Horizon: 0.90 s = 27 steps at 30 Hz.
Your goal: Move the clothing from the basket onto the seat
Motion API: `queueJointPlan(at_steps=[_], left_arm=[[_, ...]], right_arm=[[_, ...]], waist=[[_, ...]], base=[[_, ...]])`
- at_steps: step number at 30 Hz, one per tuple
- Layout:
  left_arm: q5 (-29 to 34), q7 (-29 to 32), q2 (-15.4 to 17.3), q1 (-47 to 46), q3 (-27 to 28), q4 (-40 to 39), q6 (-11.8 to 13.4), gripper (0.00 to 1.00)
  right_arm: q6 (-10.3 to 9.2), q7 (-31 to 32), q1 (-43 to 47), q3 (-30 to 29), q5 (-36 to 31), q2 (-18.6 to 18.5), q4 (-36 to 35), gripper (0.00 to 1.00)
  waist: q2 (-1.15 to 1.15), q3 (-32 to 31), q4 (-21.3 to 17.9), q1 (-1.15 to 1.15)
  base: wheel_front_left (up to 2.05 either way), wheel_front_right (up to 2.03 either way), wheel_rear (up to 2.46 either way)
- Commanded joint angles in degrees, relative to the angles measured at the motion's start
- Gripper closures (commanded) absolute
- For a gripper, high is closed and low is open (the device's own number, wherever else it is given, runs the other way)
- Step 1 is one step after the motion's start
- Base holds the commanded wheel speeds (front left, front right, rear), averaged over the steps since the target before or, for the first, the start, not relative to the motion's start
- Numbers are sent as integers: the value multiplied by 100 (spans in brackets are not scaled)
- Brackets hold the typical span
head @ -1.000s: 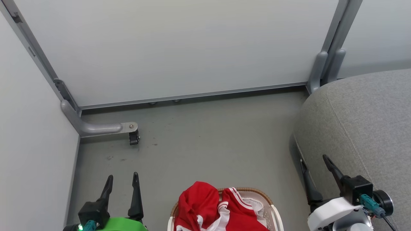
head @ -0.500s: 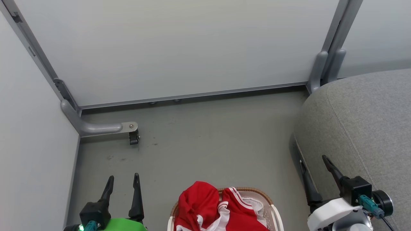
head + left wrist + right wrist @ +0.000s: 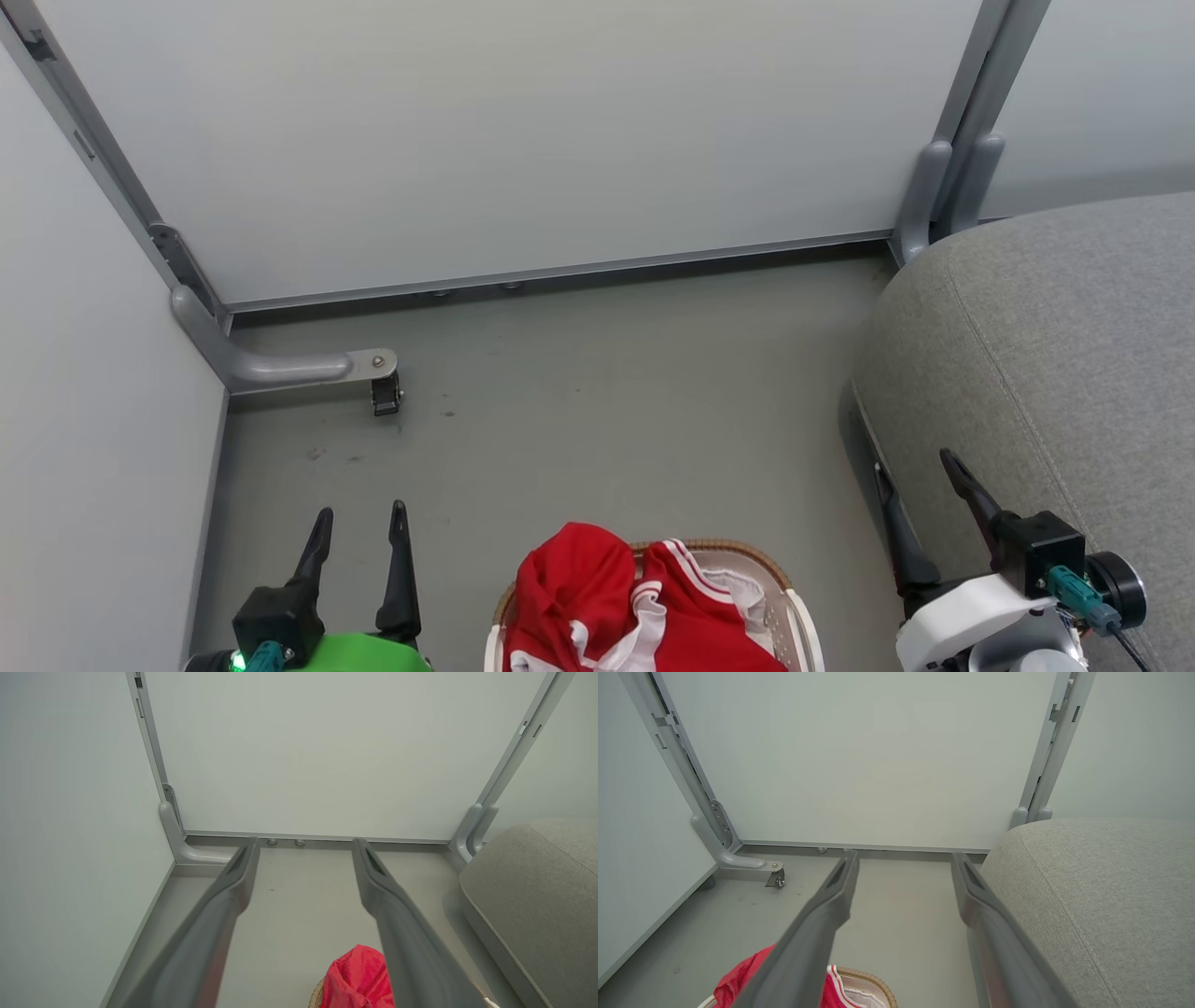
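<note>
Low in the head view, red clothing (image 3: 597, 607) heaps in the basket (image 3: 747, 557), with both grippers spread wide and empty.
On the grey floor (image 3: 607, 411) the basket sits between the left gripper (image 3: 361, 509) and the right gripper (image 3: 911, 461), touching neither. White-striped jerseys rise above its woven rim and cover its left part; white liner (image 3: 742, 586) shows at its right. Right of the basket stands the big grey seat (image 3: 1055, 355), and the right gripper hangs at its edge, fingers parted around air. The left gripper's fingers stand apart too, over bare floor. Pale panels (image 3: 513, 140) close the far side, with a small caster (image 3: 386, 397) at the left corner.
</note>
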Motion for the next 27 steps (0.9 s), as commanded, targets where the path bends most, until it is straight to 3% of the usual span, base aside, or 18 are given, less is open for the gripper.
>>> queueJointPlan(at_steps=[1,13,23,27], left_arm=[[4,-6,36,37,-23,-6,-21,0],[136,-5,33,-600,-718,379,-225,0],[513,-5,36,-1755,-1544,1960,-319,0],[537,-5,36,-2157,-1709,2583,-242,0]], right_arm=[[-2,-28,19,-15,9,-33,-20,0],[-2,-27,-448,-26,-42,-32,-148,0],[-3,-22,-1103,43,26,-29,-230,0],[-3,-22,-1356,81,78,-28,-273,0]], waist=[[0,44,-18,0],[0,1009,-244,0],[0,2200,-585,0],[0,2633,-720,0]], base=[[0,0,0],[0,0,0],[0,0,0],[0,0,0]])
